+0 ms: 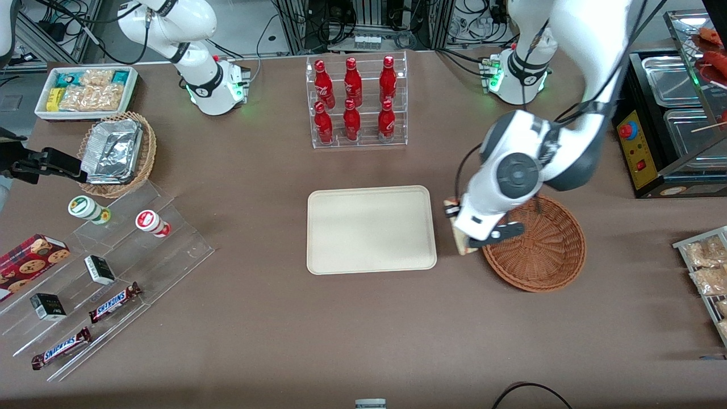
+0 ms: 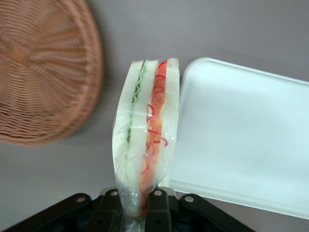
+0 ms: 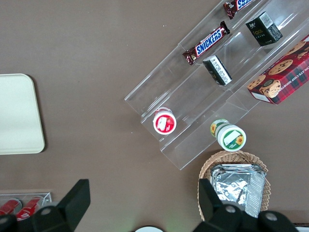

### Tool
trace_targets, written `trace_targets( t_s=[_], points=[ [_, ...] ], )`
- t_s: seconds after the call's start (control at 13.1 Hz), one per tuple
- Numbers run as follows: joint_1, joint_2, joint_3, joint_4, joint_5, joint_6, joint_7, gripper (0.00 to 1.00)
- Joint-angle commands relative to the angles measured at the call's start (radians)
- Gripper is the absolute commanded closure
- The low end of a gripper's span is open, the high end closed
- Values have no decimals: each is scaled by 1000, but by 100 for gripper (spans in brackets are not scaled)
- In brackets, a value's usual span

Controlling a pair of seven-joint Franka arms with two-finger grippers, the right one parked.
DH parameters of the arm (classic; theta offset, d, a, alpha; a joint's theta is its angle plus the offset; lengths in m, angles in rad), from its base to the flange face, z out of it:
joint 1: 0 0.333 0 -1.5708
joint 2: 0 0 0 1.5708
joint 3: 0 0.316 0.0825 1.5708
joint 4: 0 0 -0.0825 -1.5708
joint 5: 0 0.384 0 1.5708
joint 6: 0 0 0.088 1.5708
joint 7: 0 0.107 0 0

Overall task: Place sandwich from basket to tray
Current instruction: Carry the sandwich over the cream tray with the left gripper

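Sandwich (image 2: 147, 140) upright between pincer (image 2: 137, 205) fingers.

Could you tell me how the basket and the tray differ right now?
The basket is round, reddish-brown woven wicker; the tray is rectangular, smooth cream plastic. Both lie empty on the table, while the gripper holds the sandwich above the gap between them.

The sandwich (image 2: 147, 140) is wrapped in clear, glossy plastic film that crinkles over soft, matt white bread; it is pinched in the matt black plastic hand (image 2: 137, 205) above the gap between basket and tray. The basket (image 1: 539, 245) is rough woven wicker, reddish-brown. The tray (image 1: 370, 229) looks like smooth, matt cream plastic. The desk (image 1: 363, 329) has a dull brown, cloth-like surface.
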Motion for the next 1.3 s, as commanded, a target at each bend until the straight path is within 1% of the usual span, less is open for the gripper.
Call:
trace_targets(
  t_s=[0.0, 0.08, 0.31, 0.53, 0.76, 0.92, 0.99, 1.22],
  points=[
    [-78, 109, 9, 117, 9, 9, -25, 100],
    [-104, 141, 9, 143, 9, 32, -37, 100],
    [-212, 264, 14, 254, 18, 102, -164, 100],
    [-288, 325, 15, 304, 67, 132, -262, 100],
    [-316, 354, 17, 315, 74, 161, -278, 100],
    [-332, 368, 19, 318, 119, 164, -321, 100],
    [-332, 370, 19, 317, 129, 164, -336, 100],
    [-332, 390, 19, 331, 130, 165, -387, 100]
  ],
)
